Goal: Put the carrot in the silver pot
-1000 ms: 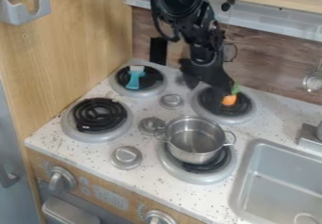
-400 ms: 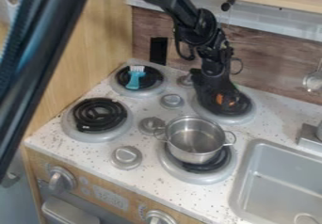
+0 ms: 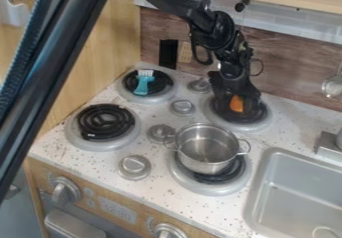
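knobs point(image 3: 65, 190) poke out of the wooden front panel point(image 3: 117, 208), and a dark bar point(image 3: 50, 67) slants across the left side, nearest the camera. the sink point(image 3: 290, 197) is let into the table point(image 3: 143, 194) at the right. just beside it, the silver pot point(image 3: 208, 152) stands upright on the front right burner point(image 3: 187, 182), its two loop handles out to the sides and its open top facing up. the front left burner point(image 3: 105, 122) has a black coil, and round metal dials point(image 3: 134, 167) sit between the burners. farther back, the hand point(image 3: 241, 102) hangs down over the back right burner point(image 3: 257, 125), behind the pot and apart from it. the carrot point(image 3: 236, 103) is there too, its orange body partly hidden by the hand; i can't tell whether the hand is pinching it or spread around it. over on the back left burner point(image 3: 164, 98) lies a teal brush point(image 3: 141, 84) with pale bristles. behind everything comes the wood-look wall point(image 3: 290, 72), with a strainer point(image 3: 332, 87) against it at the right.
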Controlling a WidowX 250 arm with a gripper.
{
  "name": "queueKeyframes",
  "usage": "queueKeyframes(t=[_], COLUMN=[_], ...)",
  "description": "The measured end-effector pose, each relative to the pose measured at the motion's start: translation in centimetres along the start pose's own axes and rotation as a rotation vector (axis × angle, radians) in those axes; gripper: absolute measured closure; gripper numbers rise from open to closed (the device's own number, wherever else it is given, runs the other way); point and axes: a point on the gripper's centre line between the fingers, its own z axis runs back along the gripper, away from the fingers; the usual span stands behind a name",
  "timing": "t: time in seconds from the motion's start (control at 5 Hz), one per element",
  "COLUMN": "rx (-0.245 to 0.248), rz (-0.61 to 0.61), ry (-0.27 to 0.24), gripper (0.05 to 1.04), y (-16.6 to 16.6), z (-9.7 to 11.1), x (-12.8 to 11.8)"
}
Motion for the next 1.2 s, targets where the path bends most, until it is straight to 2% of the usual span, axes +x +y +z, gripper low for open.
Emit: queueKeyframes(t=[0.4,0.6,0.8,1.0,1.2], rx=[-0.007,-0.001,0.006,0.01,0.005], rz=[0.014,0.005,-0.02,-0.025,-0.035], ry=[-0.001,0.011,0.016,0.018,-0.006], gripper=[0.083,0.144,0.399,0.419,0.42], y=[-0.3,-0.2,-0.1,-0.1,-0.2], z=[-1.3,-2.3,-2.3,-2.3,-1.0], x=[0.8,0.9,0.8,0.6,0.5])
